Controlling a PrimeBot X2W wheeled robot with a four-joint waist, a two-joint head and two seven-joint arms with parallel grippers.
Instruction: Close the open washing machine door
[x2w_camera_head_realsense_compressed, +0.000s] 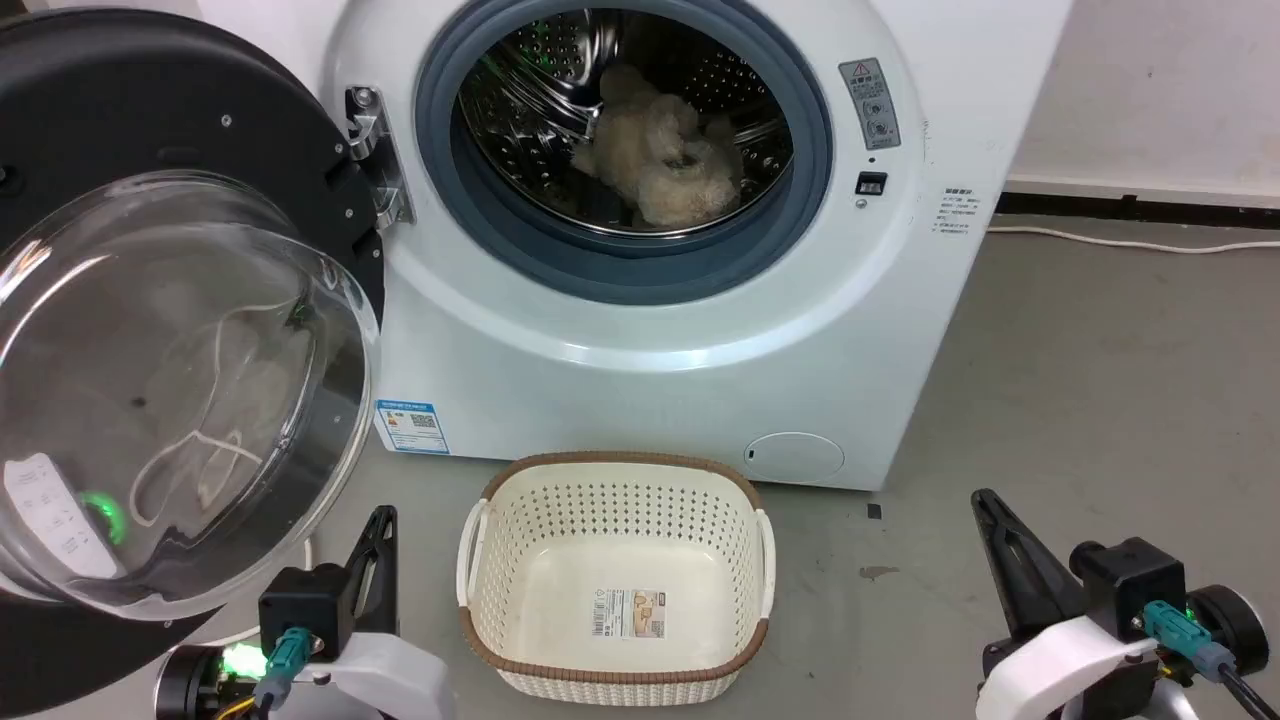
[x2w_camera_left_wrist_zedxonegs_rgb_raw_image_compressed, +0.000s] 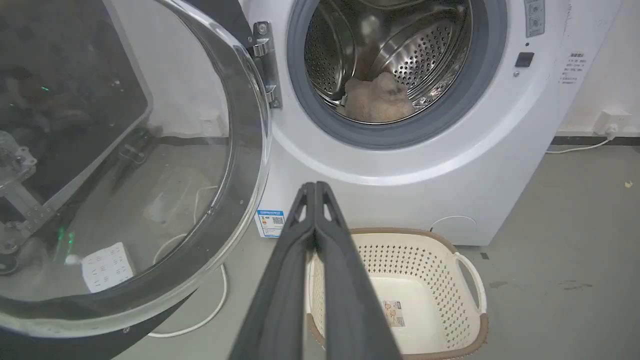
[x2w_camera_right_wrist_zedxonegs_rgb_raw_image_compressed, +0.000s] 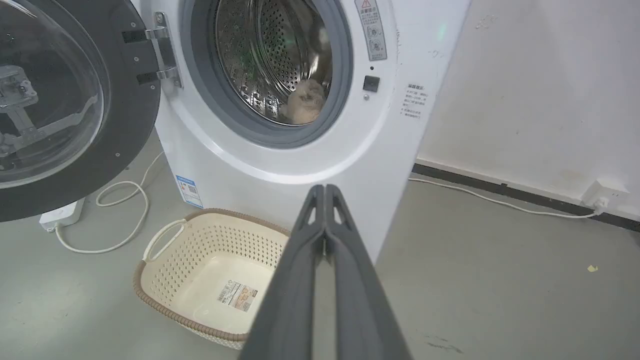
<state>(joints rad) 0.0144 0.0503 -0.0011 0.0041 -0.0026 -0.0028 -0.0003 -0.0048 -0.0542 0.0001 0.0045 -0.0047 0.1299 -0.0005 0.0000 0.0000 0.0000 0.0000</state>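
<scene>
Long dark tapered fingers (x2w_camera_left_wrist_zedxonegs_rgb_raw_image_compressed: 292, 270) join white wrist shells (x2w_camera_head_realsense_compressed: 1040, 670) fitted with teal cable plugs (x2w_camera_head_realsense_compressed: 1165, 620).

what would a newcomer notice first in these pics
The washing machine door, a black disc with a bulging glass bowl, hangs wide open at the left of the head view. Beside it the washing machine shows its steel drum with a fluffy beige bundle inside. A cream perforated basket sits on the floor just in front, between the left gripper and right gripper, both with jaws shut.
</scene>
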